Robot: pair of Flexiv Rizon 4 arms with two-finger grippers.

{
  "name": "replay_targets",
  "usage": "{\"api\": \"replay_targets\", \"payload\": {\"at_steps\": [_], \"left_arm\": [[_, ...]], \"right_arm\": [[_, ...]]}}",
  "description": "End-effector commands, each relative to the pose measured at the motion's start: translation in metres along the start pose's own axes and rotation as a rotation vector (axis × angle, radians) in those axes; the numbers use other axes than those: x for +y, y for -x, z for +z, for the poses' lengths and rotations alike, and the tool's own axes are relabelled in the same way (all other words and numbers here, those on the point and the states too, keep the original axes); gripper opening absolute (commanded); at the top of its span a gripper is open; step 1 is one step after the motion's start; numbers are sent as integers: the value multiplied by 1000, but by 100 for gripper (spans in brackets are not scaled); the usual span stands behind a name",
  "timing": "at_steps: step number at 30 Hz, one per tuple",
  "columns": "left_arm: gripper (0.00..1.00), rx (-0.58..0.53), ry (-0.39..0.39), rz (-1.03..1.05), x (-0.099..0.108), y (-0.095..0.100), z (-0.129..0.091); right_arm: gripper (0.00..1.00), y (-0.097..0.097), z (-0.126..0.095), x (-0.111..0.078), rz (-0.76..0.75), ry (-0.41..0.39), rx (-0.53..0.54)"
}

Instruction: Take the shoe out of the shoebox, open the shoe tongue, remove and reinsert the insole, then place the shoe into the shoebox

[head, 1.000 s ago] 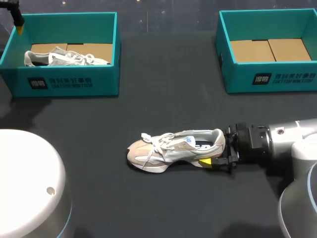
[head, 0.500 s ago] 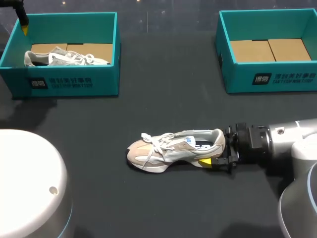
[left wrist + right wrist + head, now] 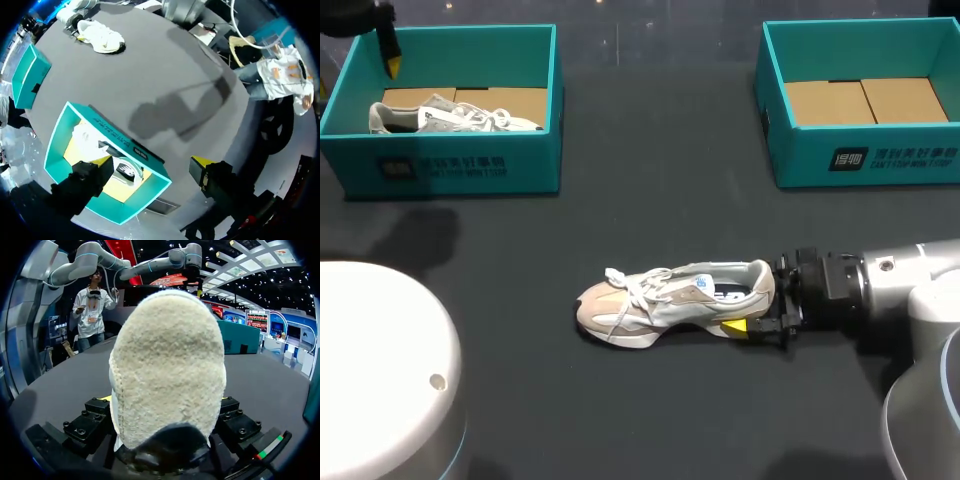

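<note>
Filling my right wrist view, the shoe [image 3: 167,370] hides my right gripper [image 3: 747,307], clamped on its heel. Left gripper [image 3: 150,167] gapes above a shoebox [image 3: 107,127].

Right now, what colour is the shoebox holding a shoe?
Teal shoebox, best seen in head view.

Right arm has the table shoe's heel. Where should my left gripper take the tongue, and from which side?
Probably the tongue by its free top edge, just behind the laces, coming down from above. The shoe stands on its sole, opening upward, toe toward the robot's left, and the right gripper clamps the heel, so that end is taken.
</note>
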State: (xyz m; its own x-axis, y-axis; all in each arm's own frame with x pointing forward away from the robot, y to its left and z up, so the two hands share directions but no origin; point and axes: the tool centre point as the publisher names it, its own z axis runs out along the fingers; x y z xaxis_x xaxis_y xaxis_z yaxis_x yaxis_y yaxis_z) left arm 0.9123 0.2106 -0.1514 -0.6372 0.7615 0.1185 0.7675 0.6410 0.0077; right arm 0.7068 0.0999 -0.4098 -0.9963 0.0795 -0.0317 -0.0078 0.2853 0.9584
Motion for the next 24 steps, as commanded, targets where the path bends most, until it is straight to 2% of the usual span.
{"api": "replay_targets", "payload": {"at_steps": [1, 6, 12, 15, 24], "left_arm": [[100, 4, 25, -72, -5, 1, 1], [100, 40, -25, -365, -42, 3, -2], [100, 95, -24, -776, -96, 12, 2], [100, 34, -18, -972, -126, 16, 2], [100, 34, -18, -972, -126, 16, 2]], "right_arm": [[0, -1, 1, 0, -1, -2, -3], [0, -1, 1, 0, -1, -2, -3], [0, -1, 1, 0, -1, -2, -3], [0, -1, 1, 0, -1, -2, -3], [0, -1, 1, 0, -1, -2, -3]]}}
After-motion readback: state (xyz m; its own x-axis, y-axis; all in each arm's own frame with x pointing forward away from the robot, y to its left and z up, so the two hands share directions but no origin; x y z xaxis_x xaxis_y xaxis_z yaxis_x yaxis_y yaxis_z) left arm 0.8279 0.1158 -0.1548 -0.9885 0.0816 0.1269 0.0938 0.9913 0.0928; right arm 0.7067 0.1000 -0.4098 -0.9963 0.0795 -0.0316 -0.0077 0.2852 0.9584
